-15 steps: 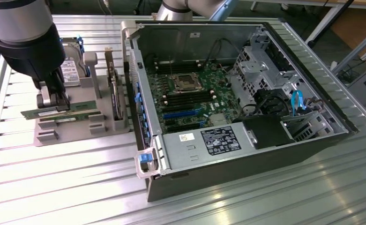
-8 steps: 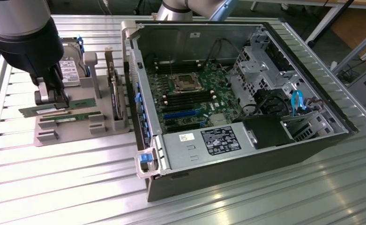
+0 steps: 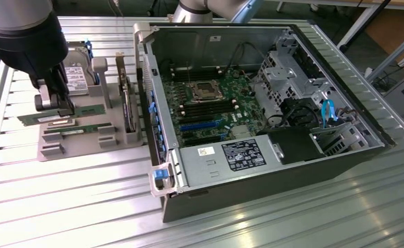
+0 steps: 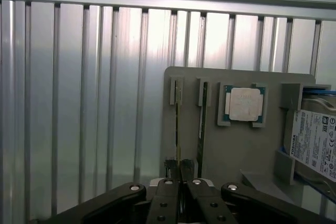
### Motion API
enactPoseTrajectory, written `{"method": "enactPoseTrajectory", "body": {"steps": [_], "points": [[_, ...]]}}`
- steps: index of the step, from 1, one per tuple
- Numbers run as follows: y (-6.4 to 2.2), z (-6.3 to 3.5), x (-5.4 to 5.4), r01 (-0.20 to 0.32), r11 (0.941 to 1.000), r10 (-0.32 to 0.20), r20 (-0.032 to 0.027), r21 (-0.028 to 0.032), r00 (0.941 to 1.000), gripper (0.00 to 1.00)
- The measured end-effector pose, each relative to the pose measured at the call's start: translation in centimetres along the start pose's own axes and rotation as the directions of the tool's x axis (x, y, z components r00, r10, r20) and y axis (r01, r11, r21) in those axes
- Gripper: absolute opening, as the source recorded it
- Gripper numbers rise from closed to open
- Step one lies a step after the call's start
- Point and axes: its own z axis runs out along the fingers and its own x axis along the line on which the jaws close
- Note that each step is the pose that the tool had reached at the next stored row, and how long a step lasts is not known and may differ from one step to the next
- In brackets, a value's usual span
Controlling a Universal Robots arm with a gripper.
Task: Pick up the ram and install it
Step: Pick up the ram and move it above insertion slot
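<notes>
Ram hangs in the gripper above the empty slotted blocks of the grey parts tray, with the second stick parallel and just beside it. The hand is clamped on the ram: in the wrist view the two black fingertips are drawn together with the thin green board pinched between them. The far end of the ram is clear of its tray block, so I judge it gripped and already lifted.

In the exterior view the hand comes down from above onto the ram, gripping along its length, not at an end, and apart from the neighbouring stick.

The step in hand appears to be lifting the ram away from the tray. To do it well, the lift should run straight up, clear of the blocks, so that neither end catches or tilts. The grip looks off-centre, so the free end may sag or swing.

Beyond the sticks the tray holds a square CPU and a hard drive. The tray lies on the ribbed aluminium counter, beside the open computer case with its memory slots.
</notes>
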Motion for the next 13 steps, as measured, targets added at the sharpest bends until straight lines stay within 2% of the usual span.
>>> {"method": "enactPoseTrajectory", "body": {"steps": [13], "points": [[-0.02, -1.71, 0.0, 0.0, 1.0, 0.0, 0.0, 0.0001, 1.0, 0.13]]}}
